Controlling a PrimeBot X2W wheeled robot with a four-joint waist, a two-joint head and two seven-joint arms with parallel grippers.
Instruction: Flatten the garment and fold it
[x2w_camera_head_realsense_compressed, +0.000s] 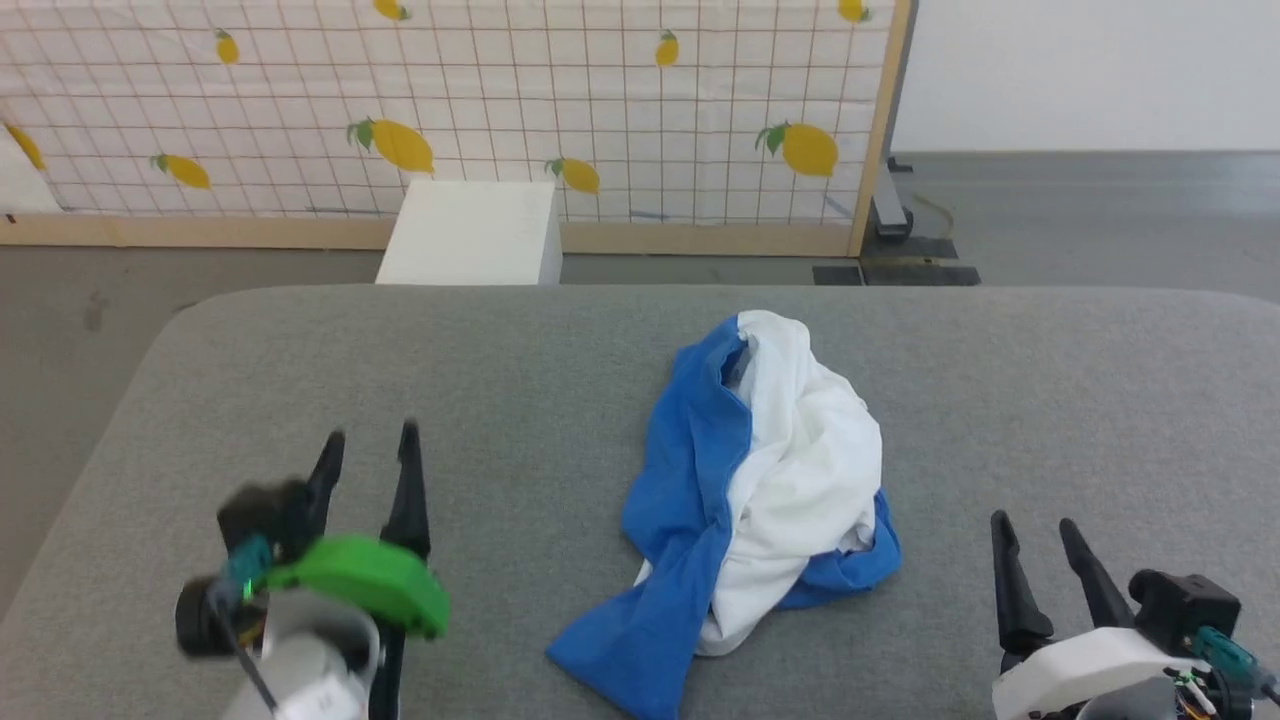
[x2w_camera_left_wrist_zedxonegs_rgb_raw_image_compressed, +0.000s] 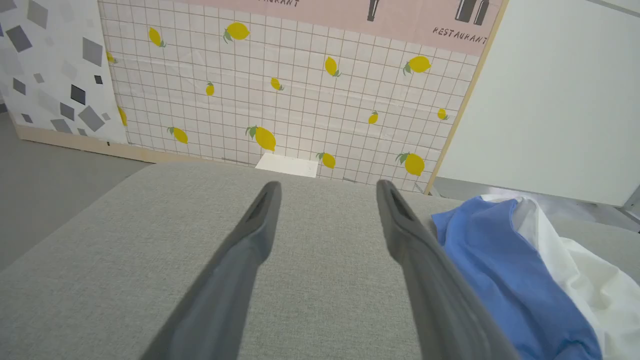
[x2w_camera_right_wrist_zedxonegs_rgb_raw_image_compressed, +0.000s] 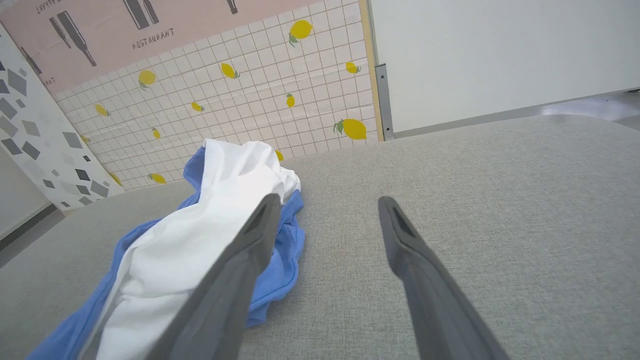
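1. Two grippers hang well above the grey padded surface (x2w_camera_head_realsense_compressed: 500, 380) that I am watching remotely, and both are empty.
2. My left gripper (x2w_camera_head_realsense_compressed: 371, 436) has its fingers spread wide above bare fabric, to the left of the garment (x2w_camera_head_realsense_compressed: 790, 470). Its wrist is blurred in the head view, but it does not touch the surface.
3. My right gripper (x2w_camera_head_realsense_compressed: 1033, 523) is also spread wide, near the garment's right edge but apart from it.
4. The garment lies crumpled in a heap at the middle of the surface, between the grippers. Its white body is bunched to the right and the blue cloth to the left, with a blue end trailing toward me.
5. Behind stand a lemon-print panel (x2w_camera_head_realsense_compressed: 500, 90) and a white box (x2w_camera_head_realsense_compressed: 470, 235).
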